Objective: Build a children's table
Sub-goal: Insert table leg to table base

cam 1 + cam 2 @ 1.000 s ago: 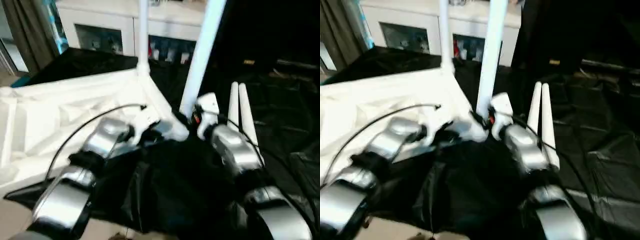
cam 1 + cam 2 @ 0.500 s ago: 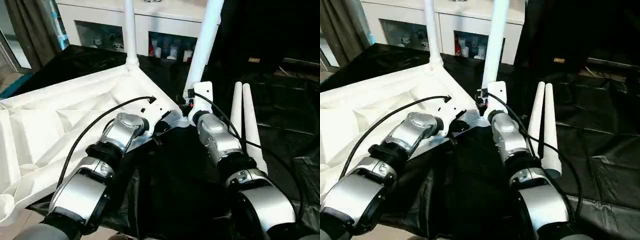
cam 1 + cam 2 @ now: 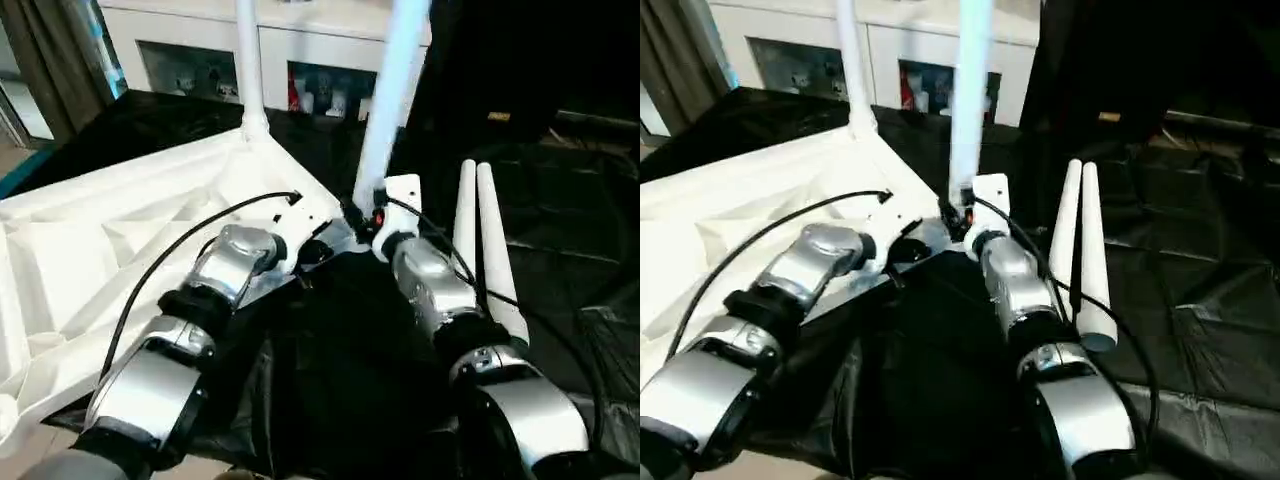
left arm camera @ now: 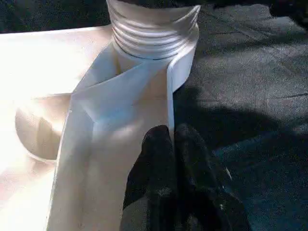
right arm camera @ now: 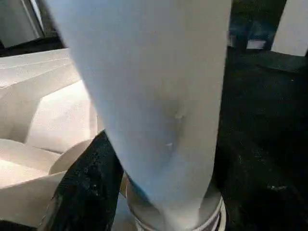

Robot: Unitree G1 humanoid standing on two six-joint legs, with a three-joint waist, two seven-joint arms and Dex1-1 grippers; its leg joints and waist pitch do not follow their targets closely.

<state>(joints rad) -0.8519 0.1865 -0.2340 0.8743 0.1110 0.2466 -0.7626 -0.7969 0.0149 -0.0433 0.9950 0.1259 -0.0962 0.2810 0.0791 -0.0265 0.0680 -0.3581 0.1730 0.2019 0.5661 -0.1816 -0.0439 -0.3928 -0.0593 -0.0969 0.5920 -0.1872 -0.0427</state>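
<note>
Take the near corner socket point(image 4: 153, 29) of the upturned tabletop point(image 3: 110, 240) as your reference. You have black sheeting point(image 3: 560, 230) open to the right of it, where two loose legs point(image 3: 480, 240) lie side by side, just beside your right forearm; behind it a white cabinet point(image 3: 200, 40) closes the far side. One leg point(image 3: 390, 100) stands upright in that socket, another leg point(image 3: 248, 70) rises from the far corner. Your left gripper point(image 4: 171, 144) is closed on the tabletop's thin rim wall, one finger on each side, just short of the socket. Your right gripper point(image 5: 159, 159) has its fingers point(image 5: 91, 173) apart, flanking the standing leg low down near the socket; you cannot tell whether they touch it.
</note>
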